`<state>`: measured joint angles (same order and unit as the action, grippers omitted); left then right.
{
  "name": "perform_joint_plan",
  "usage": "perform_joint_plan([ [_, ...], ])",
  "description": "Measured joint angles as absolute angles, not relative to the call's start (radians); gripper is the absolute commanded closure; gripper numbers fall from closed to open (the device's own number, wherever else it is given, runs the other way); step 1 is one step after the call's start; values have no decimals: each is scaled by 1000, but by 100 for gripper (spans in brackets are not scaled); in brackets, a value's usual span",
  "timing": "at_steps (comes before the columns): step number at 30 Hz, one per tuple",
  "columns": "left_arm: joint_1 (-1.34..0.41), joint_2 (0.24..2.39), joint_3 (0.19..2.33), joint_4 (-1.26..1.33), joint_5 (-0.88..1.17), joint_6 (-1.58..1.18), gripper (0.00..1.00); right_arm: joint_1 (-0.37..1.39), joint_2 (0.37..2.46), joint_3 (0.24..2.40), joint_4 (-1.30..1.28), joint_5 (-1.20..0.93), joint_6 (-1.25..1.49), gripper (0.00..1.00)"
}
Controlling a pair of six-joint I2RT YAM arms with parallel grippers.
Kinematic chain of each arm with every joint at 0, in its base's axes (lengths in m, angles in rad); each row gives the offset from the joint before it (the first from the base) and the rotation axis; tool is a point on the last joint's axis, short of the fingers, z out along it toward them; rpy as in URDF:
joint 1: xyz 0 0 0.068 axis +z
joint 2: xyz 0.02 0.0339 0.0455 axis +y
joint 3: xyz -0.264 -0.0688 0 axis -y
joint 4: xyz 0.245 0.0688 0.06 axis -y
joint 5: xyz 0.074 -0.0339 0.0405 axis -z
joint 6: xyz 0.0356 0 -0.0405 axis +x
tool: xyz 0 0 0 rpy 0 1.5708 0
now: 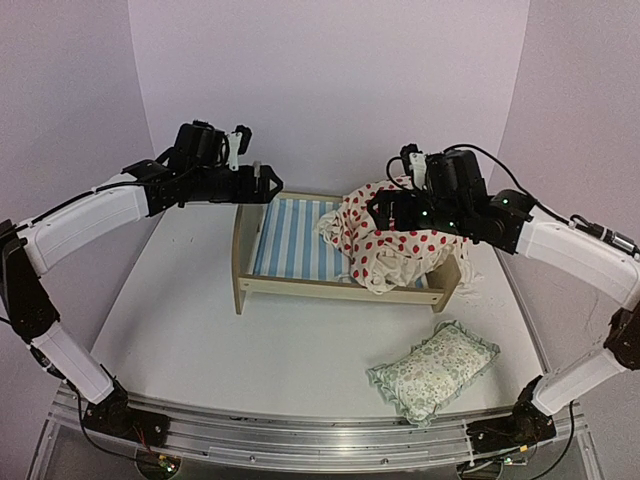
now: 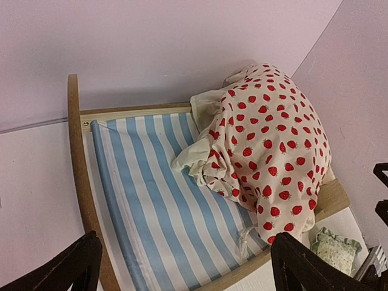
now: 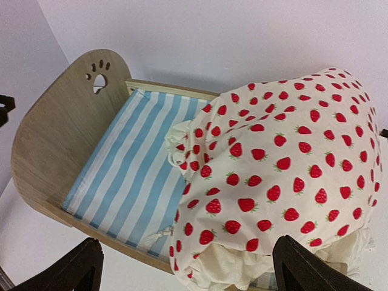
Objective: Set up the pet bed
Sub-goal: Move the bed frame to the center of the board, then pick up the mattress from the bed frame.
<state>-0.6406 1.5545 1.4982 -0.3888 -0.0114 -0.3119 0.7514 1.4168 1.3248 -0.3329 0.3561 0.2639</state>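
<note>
**Though Standing Square, Not Yet Made Up**

Start with the table (image 1: 200, 330). Note the bed (image 1: 290, 240) set on it, well back from the arm bases. Read its long axis as running left to right across the top view, with the arched paw-print board at the left end and the low board at the right. See the left half of the striped base bare.

Find the right half buried under the cushion (image 1: 395, 245), heaped in a crumpled mound and spilling over the low board. Spot the pillow (image 1: 433, 371) flat on the table, nearer the bases, off to the right and apart from the bed.

Place the right gripper (image 1: 385, 215) just above the mound: jaws spread wide, pinching nothing, with the cushion directly below and ahead in its wrist view. Place the left gripper (image 1: 262, 185) above the arched end: also spread and empty, with the bare stripes below and ahead.

Judge the coming move as turning on that long axis. Expect to draw the cushion leftward along it, from the low board toward the arched one. Count the right arm nearer the mound, the left nearer the bare end.
</note>
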Motion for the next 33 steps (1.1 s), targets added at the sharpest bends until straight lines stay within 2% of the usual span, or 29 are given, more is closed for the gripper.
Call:
perform_joint_plan([
  [5, -643, 1526, 1499, -363, 12, -313, 5, 674, 1404, 1292, -372, 405, 249, 2],
  [13, -725, 1579, 1500, -258, 128, -337, 8, 377, 1397, 1273, -404, 311, 277, 2],
  [17, -761, 1703, 1503, -180, 175, -366, 9, 244, 1431, 1279, -410, 175, 311, 2],
  [24, -764, 1949, 1514, -56, 186, -459, 7, -23, 1672, 1381, -403, -185, 388, 2],
  [33, -763, 2164, 1634, 77, 229, -576, 7, -160, 1926, 1444, -257, -485, 534, 2],
])
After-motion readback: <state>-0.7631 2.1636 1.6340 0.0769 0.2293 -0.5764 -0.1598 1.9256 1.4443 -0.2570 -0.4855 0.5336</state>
